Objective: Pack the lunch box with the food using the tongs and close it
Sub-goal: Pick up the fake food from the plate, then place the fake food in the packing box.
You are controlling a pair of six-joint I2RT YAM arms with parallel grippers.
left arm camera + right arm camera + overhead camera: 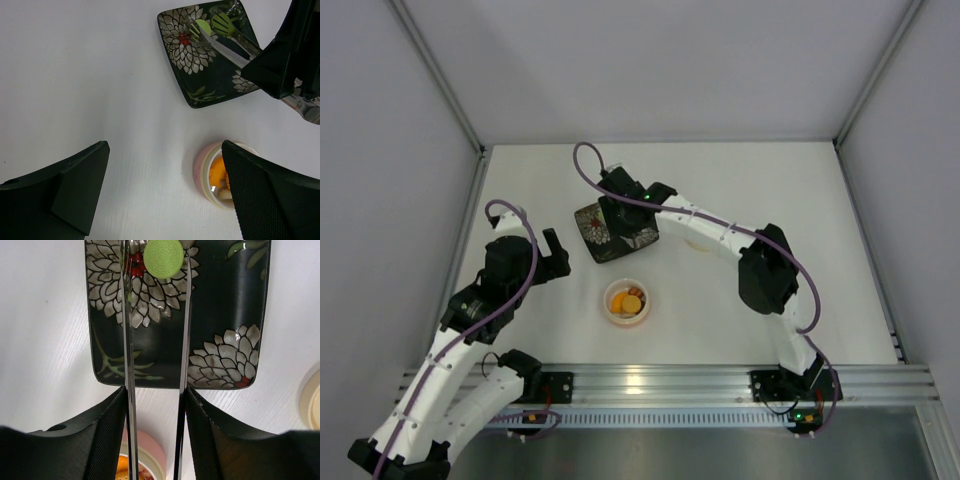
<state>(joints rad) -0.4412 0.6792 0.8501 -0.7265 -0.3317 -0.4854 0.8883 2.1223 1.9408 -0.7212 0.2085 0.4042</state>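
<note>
The lunch box (626, 302), round with a pink rim, stands at mid-table with orange and reddish food (627, 299) in it; its rim also shows under the right wrist (150, 447) and beside my left finger (202, 172). My right gripper (155, 395) (623, 222) is shut on the tongs (129, 340), whose thin arms reach out over the black floral plate (225, 300). A green round piece (163, 256) lies between the tong tips. My left gripper (164, 165) (556, 257) stands open and holds nothing, left of the box.
The cream lid (312, 400) lies on the table right of the plate, partly under the right arm. In the left wrist view, the plate (200, 75) carries a light green piece (202, 26). White walls enclose the table.
</note>
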